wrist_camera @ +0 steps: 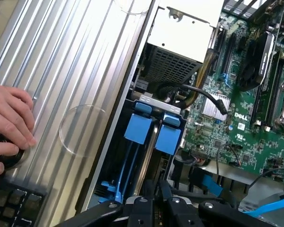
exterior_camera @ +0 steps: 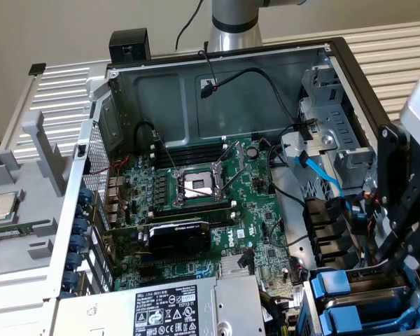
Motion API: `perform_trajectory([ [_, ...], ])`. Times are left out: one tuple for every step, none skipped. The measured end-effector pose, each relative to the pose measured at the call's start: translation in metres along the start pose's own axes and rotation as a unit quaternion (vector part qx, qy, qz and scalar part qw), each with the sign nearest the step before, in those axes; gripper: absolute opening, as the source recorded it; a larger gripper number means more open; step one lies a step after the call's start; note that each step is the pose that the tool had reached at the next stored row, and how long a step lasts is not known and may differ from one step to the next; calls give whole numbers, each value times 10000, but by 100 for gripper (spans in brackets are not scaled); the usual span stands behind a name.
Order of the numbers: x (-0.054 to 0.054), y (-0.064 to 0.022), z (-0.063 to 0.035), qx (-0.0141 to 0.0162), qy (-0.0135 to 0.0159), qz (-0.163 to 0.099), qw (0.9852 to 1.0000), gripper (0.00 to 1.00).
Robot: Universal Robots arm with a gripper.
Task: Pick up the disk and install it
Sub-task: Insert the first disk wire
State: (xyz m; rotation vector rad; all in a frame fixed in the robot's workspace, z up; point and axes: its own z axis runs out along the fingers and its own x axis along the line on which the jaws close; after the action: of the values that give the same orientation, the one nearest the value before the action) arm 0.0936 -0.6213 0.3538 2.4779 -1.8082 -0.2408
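Note:
Two blue carrier frames stand side by side in the drive bay at the case's corner. The disk [wrist_camera: 148,158] shows edge-on as a silver-grey strip between their blue handles [wrist_camera: 136,127]. In the exterior view the disk [exterior_camera: 369,285] lies low at the right, behind a blue handle [exterior_camera: 330,283]. My gripper [wrist_camera: 157,195] hangs right over the bay, its black fingers [wrist_camera: 149,201] nearly together at the disk's near end. Whether they pinch its edge is hidden. The gripper's black linkage [exterior_camera: 404,210] reaches down at the exterior view's right.
The open case holds the green motherboard [exterior_camera: 217,203], a black graphics card [exterior_camera: 178,238], loose black cables and a blue cable [exterior_camera: 322,175]. The grey power-supply box [exterior_camera: 175,311] lies at the front. A person's hand [wrist_camera: 9,120] rests on the ribbed table beside a keyboard [wrist_camera: 12,205].

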Motion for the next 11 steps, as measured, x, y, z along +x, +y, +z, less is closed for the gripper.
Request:
perform_trajectory([
  [-17, -5, -1, -10, 58, 9, 10000, 17],
  [-33, -10, -2, -18, 113, 18, 9999, 17],
  [-45, -14, -3, -26, 161, 25, 9999, 17],
  [-55, -16, -4, -34, 203, 32, 9998, 17],
  [-63, -18, -5, -42, 240, 39, 9997, 17],
  [-69, -20, -5, -49, 269, 43, 9996, 17],
  [-73, -21, -5, -55, 288, 47, 9996, 17],
  [-75, -22, -4, -57, 298, 50, 9995, 17],
  [-77, -21, -4, -57, 301, 56, 9995, 17],
  [-78, -15, -3, -55, 300, 67, 9995, 17],
  [-81, -8, -2, -52, 300, 80, 9995, 17],
])
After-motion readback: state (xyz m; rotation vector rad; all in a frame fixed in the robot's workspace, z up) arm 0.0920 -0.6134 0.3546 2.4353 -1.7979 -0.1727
